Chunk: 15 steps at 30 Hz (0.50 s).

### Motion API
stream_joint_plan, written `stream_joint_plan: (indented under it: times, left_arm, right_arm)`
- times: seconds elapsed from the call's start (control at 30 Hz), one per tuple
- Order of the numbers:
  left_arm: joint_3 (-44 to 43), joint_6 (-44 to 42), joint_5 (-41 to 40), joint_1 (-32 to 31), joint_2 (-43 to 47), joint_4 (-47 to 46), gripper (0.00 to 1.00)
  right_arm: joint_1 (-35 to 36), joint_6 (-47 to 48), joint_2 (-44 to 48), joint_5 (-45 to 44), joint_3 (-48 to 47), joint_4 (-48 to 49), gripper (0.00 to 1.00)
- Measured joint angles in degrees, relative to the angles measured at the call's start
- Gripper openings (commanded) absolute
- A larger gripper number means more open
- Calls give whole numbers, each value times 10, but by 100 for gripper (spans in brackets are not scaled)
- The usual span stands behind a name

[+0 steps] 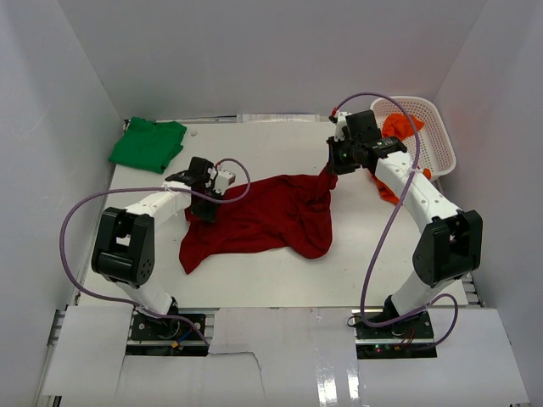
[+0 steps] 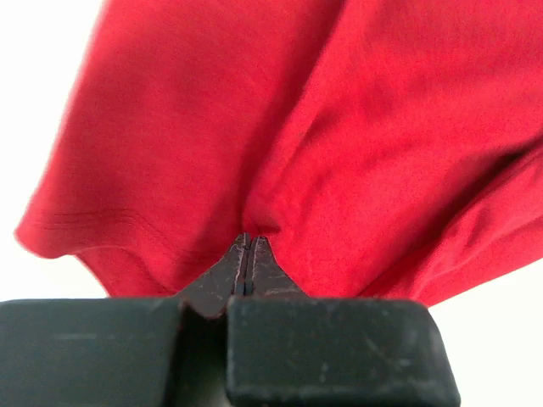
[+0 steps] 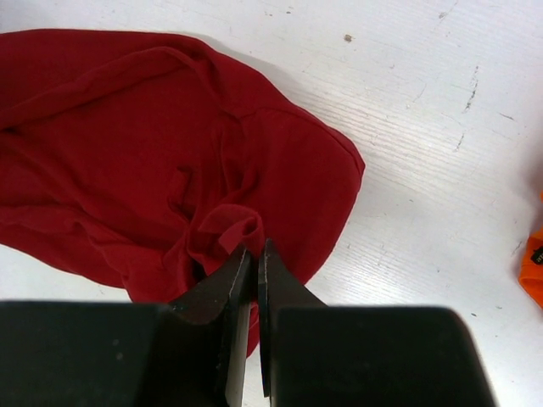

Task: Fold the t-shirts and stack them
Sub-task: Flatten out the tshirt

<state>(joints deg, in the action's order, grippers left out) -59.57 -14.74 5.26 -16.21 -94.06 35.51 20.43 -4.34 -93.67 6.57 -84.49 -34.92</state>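
Bright green cloth t-shirt lies folded far left. Dark red cloth t-shirt is crumpled mid-table, with left gripper and right gripper each pinched on its edge. Orange cloth t-shirt is unfolded in the white lattice basket.

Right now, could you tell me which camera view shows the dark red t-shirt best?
Top external: the dark red t-shirt shows whole, crumpled. The left wrist view shows only a hem close up; the right wrist view, one bunched part.

On the table, one t-shirt lies central, second t-shirt far-left, basket far-right.
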Motion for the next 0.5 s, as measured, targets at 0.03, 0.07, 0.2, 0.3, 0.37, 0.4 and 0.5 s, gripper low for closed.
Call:
stream_joint_plan:
  times: [0.03, 0.07, 0.2, 0.3, 0.37, 0.4, 0.5]
  left_arm:
    - [-12, 19, 10, 10, -5, 4, 0]
    - [-28, 39, 19, 22, -7, 7, 0]
    - [-159, 144, 43, 89, -15, 17, 0]
    - [-278, 224, 68, 142, -31, 12, 0]
    - [-321, 271, 106, 182, -32, -2, 0]
    - [-327, 292, 124, 204, -26, -12, 0]
    - [-285, 344, 146, 254, 30, -30, 0]
  right_arm:
    - [0, 0, 0, -2, -1, 0, 8]
    - [0, -1, -3, -4, -6, -5, 8]
    - [-4, -2, -60, -5, -128, -31, 8]
    - [-13, -1, -115, 8, -262, -26, 8]
    - [-18, 2, -124, 22, -311, -24, 8]
    - [-20, 4, -119, 31, -325, -26, 8]
    - [-19, 7, -54, 46, -294, -29, 8]
